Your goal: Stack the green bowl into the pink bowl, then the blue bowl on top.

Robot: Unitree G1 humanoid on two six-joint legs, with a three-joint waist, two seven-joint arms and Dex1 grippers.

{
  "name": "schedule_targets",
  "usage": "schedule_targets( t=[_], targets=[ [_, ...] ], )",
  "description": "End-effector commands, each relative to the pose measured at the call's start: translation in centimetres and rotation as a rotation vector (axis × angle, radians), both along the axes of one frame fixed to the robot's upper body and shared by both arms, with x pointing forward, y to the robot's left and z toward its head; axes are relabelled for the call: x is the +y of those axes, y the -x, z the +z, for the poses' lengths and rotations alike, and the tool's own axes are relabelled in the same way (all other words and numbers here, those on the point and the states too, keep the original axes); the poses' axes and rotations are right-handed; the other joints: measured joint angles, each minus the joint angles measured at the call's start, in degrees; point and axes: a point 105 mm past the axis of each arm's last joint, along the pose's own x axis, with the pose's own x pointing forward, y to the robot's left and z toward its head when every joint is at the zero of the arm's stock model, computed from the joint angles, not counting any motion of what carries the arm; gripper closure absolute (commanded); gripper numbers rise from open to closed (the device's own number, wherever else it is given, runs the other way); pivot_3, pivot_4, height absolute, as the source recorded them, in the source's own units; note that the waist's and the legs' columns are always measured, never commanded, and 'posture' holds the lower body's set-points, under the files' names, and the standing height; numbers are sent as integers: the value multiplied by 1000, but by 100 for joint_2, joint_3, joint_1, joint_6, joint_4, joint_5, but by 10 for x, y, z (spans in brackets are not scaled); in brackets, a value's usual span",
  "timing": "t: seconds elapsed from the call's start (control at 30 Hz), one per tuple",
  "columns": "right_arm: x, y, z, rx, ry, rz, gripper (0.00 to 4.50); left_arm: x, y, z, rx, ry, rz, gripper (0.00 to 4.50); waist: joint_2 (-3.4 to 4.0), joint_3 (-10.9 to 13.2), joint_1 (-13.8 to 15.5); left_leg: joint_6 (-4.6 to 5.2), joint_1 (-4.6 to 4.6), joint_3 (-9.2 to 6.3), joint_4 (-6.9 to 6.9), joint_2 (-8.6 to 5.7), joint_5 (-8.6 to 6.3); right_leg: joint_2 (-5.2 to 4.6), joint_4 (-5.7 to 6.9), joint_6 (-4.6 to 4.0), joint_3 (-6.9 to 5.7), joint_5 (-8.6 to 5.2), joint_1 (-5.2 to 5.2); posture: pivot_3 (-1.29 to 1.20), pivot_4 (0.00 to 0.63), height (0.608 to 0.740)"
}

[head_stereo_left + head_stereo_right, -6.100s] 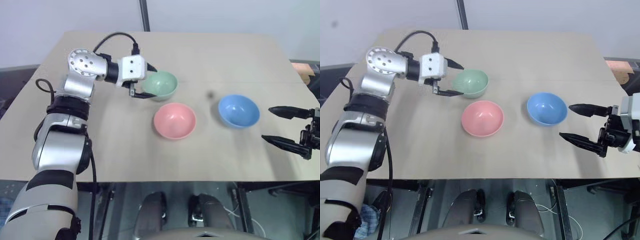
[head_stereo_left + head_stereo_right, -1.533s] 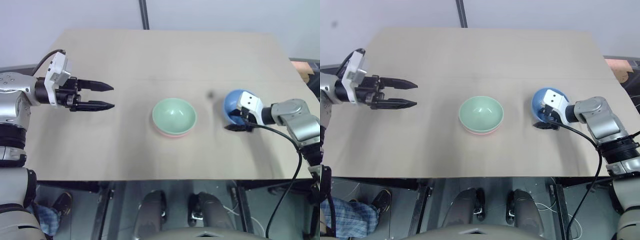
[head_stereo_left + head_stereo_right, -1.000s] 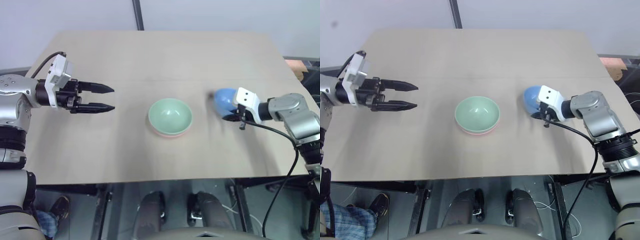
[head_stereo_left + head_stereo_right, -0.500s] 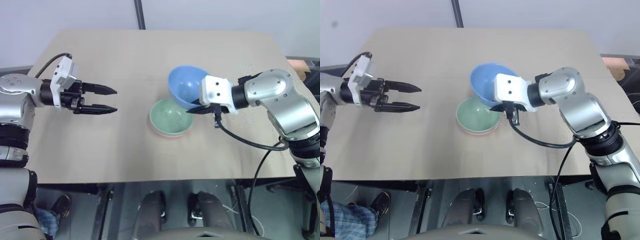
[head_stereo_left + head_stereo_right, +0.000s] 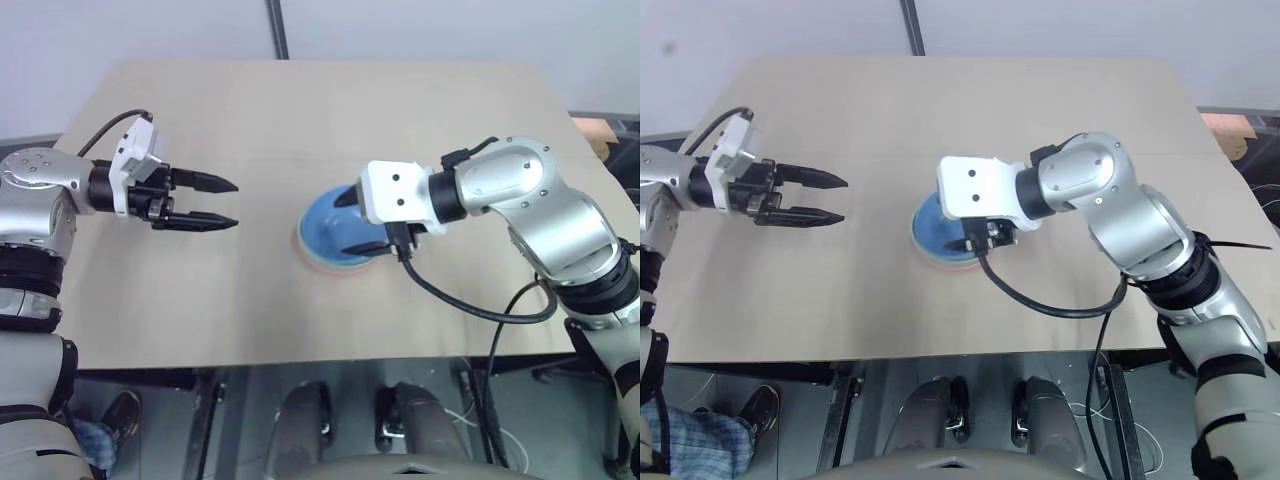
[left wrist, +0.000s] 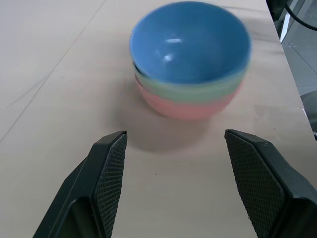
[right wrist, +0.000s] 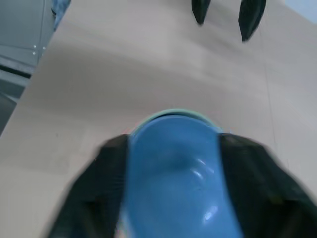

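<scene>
Leftward of the stack, the left gripper (image 5: 228, 203) hovers over the tan surface (image 5: 330, 110), jaws released. Centrally, blue bowl (image 6: 190, 44) nests in green bowl (image 6: 190, 90), itself inside pink bowl (image 6: 185, 108). The right gripper (image 5: 350, 222) straddles the blue bowl, jaws spread; pale wall behind.

Mid-table before me, my sky-blue bowl (image 6: 190, 42) sits upright in the mint-green bowl (image 6: 198, 90), itself nested in the salmon-pink bowl (image 6: 185, 106), one tidy stack.

Tan table (image 5: 300, 110) before me; pale wall (image 5: 450, 30) behind, dark pole (image 5: 277, 30) upper centre; floor below, possibly grey.
</scene>
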Motion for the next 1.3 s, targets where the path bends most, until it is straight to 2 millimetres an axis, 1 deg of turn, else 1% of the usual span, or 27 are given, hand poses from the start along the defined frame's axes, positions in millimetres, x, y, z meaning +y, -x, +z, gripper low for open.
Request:
schedule_targets(
  t=[0.03, 0.13, 0.2, 0.3, 0.33, 0.47, 0.57, 0.6, 0.67, 0.73, 0.9, 1.0, 1.17, 1.3],
  targets=[
    [-2, -2, 16, -74, -19, -16, 1018, 0, 1, 12, -47, 1, -8, 1148, 0, 0, 0, 0, 0, 0, 0, 0, 0, 0, -1, 0, 0, 0, 0, 0, 150, 740],
    [-12, -8, 17, -73, -25, -54, 1018, 0, 1, 11, -48, 1, -10, 1148, 0, 0, 7, 0, 0, 0, 0, 0, 0, -1, -1, 0, -1, 0, 1, 0, 150, 740],
    [-23, -12, 19, -46, -58, -94, 1018, 1, 2, 10, -47, -3, -8, 1148, -1, -1, 11, 0, 0, 0, 0, -1, 0, -1, -1, 0, -1, 0, 1, 0, 150, 740],
    [-41, -22, 29, -1, -184, -167, 1018, 2, 3, 8, -43, -3, -6, 1148, -2, -1, 7, 0, 0, 0, 0, -2, 0, -2, -2, 0, 0, 0, 1, 0, 150, 740],
    [-50, -25, 33, 13, -234, -192, 1018, 3, 4, 7, -39, -3, -5, 1148, -2, -1, 8, 0, 0, 0, 0, -2, 0, -1, -2, 0, -1, 0, 2, 0, 150, 740],
    [-80, -14, 44, 66, -407, -175, 1018, 2, 6, 0, -35, 4, -12, 1148, -3, -2, 11, 0, 1, 1, -4, -2, 0, -1, -2, 0, 0, 1, 2, 0, 150, 740],
    [-107, -13, 34, 107, -432, -245, 1018, 0, 6, -2, -32, 23, -17, 1148, -3, -2, 36, 0, 1, -3, -6, -4, 0, -2, -6, -18, -3, 11, 5, 0, 150, 740],
    [-119, -12, 28, 114, -431, -271, 1018, 0, 8, -5, -25, 26, -19, 1148, -3, -2, 36, 0, 1, -3, -5, -4, 0, -2, -6, -17, -3, 11, 6, 0, 150, 740],
    [-139, -8, 21, 140, -440, -309, 1018, 0, 10, -10, -11, 37, -16, 1148, -3, -2, 41, 0, 2, -4, -6, -5, 0, -4, -8, -7, -4, 5, 9, 0, 150, 740],
    [-153, -2, 18, 176, -444, -336, 1018, 1, 11, -13, -3, 45, -10, 1148, -2, -1, 25, 1, 5, -4, -8, -6, 0, -5, -8, 1, -3, 0, 9, 0, 150, 740],
    [-177, 16, 8, 250, -434, -382, 1018, 3, 12, -16, 2, 67, 1, 1148, -2, -1, 9, 0, 12, -4, -9, 1, 0, 2, -3, 1, -2, 0, 11, 0, 150, 740],
    [-192, 19, 1, 270, -420, -416, 1018, 2, 13, -18, 9, 76, 2, 1148, -2, -1, 13, 1, 13, -4, -9, 0, -1, 0, -5, 1, -1, 0, 13, 0, 150, 740],
    [-201, 20, -3, 292, -424, -442, 1018, 0, 13, -18, 5, 83, -2, 1148, -2, -1, 14, 2, 13, -3, -8, 0, -1, -1, -5, 1, 1, 0, 12, 0, 150, 740],
    [-202, 18, -6, 297, -427, -449, 1018, -2, 13, -16, -8, 89, -12, 1148, -2, -1, 18, 2, 12, -5, -8, 0, -2, -1, -6, 1, 0, 0, 12, 0, 150, 740]
  ],
)
